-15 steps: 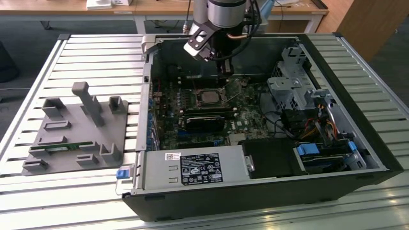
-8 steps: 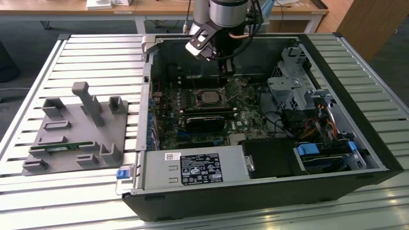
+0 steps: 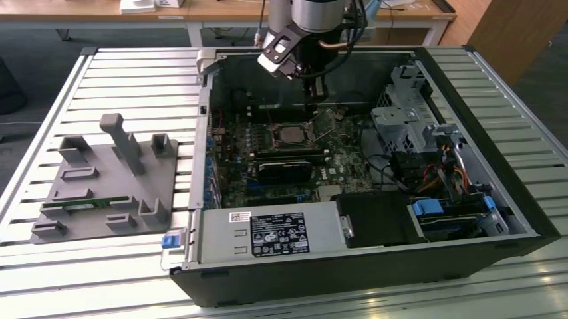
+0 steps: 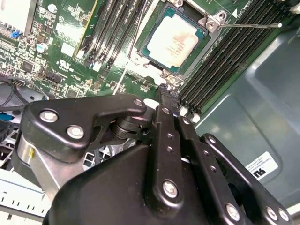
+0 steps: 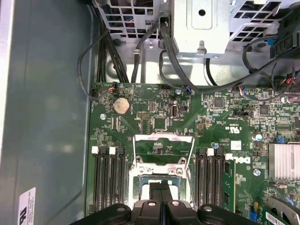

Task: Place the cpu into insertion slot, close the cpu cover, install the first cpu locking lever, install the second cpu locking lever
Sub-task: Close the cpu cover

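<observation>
The cpu lies flat in the insertion slot with its silver top facing up; in the exterior view it is the grey square mid-board. The cpu cover stands raised off the socket, and green board shows through its cut-out. A thin locking lever sticks out past one socket corner, unlatched. My gripper hangs just above the socket's edge beside the chip, fingers pressed together with nothing between them. It also appears over the socket's far side in the exterior view and in the first wrist view.
Long black memory slots flank the socket. A metal drive cage and cable bundles crowd the case's right in the exterior view. A black card lies in front of the socket. A grey fixture sits outside on the left.
</observation>
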Robot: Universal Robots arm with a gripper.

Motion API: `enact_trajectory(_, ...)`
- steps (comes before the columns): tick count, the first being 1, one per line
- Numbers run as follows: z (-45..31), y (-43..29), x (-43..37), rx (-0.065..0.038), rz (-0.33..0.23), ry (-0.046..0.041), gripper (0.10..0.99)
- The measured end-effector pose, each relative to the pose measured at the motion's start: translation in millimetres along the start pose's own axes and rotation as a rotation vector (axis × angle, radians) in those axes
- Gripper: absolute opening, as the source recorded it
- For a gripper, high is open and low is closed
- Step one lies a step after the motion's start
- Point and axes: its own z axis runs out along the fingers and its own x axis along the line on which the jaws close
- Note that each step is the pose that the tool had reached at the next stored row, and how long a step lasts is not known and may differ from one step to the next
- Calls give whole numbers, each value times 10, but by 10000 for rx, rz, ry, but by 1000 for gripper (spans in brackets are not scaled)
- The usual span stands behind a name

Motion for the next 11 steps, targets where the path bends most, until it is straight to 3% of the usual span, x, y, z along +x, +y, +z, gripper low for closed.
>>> enact_trajectory(11, -22, 95, 0, 1, 1, 18, 106)
